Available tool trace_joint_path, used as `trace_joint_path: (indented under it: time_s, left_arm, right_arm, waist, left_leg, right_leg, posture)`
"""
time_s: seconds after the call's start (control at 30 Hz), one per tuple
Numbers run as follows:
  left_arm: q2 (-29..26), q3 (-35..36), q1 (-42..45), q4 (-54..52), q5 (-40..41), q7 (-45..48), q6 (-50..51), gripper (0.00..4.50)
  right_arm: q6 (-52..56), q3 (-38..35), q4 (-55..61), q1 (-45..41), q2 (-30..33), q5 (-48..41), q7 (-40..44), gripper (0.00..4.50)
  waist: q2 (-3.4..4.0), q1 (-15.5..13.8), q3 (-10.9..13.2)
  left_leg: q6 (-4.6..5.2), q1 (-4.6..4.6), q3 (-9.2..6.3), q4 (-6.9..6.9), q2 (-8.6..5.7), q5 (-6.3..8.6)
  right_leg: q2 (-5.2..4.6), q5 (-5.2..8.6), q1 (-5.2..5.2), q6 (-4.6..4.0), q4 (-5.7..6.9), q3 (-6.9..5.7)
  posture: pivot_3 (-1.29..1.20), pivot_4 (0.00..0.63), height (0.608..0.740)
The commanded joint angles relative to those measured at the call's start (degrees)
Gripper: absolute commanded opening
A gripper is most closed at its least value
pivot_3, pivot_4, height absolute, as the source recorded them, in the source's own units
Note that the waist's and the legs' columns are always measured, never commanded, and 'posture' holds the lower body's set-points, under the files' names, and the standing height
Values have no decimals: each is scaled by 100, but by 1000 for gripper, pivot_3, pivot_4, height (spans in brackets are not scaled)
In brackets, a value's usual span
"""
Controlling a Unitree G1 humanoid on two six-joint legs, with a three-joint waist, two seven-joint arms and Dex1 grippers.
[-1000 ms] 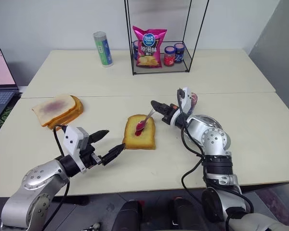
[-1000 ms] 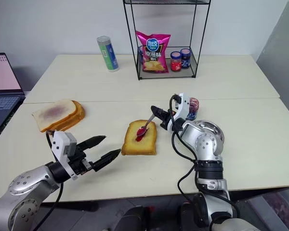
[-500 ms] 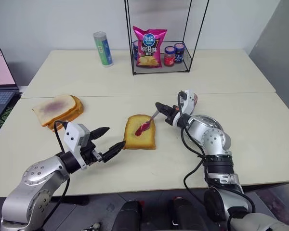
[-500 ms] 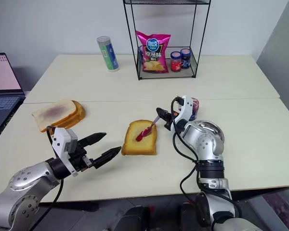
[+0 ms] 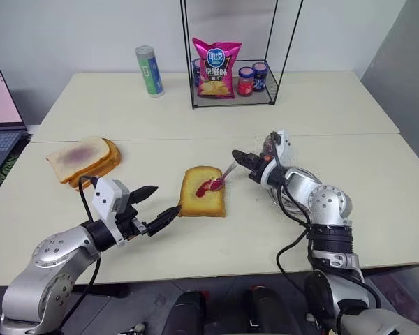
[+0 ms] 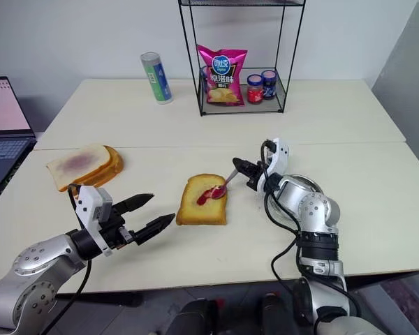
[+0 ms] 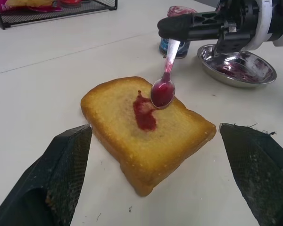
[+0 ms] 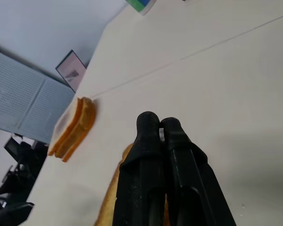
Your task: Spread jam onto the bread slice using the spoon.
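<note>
Presently, in the left eye view, the right pincer [image 5: 241, 155] is clamped on the handle of the spoon [image 5: 222, 177], whose bowl rests on the bread slice [image 5: 202, 191] near its right-hand edge. A second ago the bowl sat nearer the slice's middle; it has since been drawn toward the right edge, leaving a streak of jam [image 5: 204, 187] behind it. By this reading, spreading is under way but most of the golden face is bare.

The right eye view shows the left pincer [image 6: 149, 213] fully open and empty, hovering just beside the near left corner of the slice, unmoved over the same interval. The desk [image 6: 377, 181] carries the slice near its centre.

From the left wrist view, the jam forms one narrow smear beside the loaded spoon bowl; a metal dish [image 7: 237, 68] with jam traces stands behind, well apart.

The right wrist view shows the right pincer's fingers [image 8: 148, 141] pressed together.
</note>
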State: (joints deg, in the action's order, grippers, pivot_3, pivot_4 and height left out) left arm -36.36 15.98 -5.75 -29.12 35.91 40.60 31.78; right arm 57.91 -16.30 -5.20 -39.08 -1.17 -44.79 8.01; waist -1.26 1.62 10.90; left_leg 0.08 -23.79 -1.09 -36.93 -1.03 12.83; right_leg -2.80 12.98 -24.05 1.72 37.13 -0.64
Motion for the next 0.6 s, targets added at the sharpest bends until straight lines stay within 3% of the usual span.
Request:
trace_joint_path:
  time_s: [0.03, 0.27, 0.6]
  left_arm:
    - [-49, 59, 40, -131, -10, -4, -117, 4500]
    - [-63, 85, 18, -153, -8, -5, -112, 4500]
    - [-82, 34, 55, -106, -35, 43, -133, 4500]
  right_arm:
    - [-57, -124, -39, -286, -297, -290, -172, 11]
    - [-195, 79, -312, -163, -492, -71, -158, 11]
    - [-67, 318, -40, 310, -85, 100, -13, 11]
  waist:
    - [0, 2, 0]
    - [0, 3, 0]
    - [0, -2, -1]
  left_leg:
    - [0, 0, 0, 0, 1, 0]
    - [0, -1, 0, 1, 0, 0]
    - [0, 0, 0, 0, -1, 0]
  right_leg:
    - [0, 0, 0, 0, 0, 0]
    - [1, 0, 1, 0, -2, 0]
    - [0, 0, 1, 0, -1, -1]
  posture:
    - [0, 150, 740]
    - [0, 150, 740]
    - [0, 150, 740]
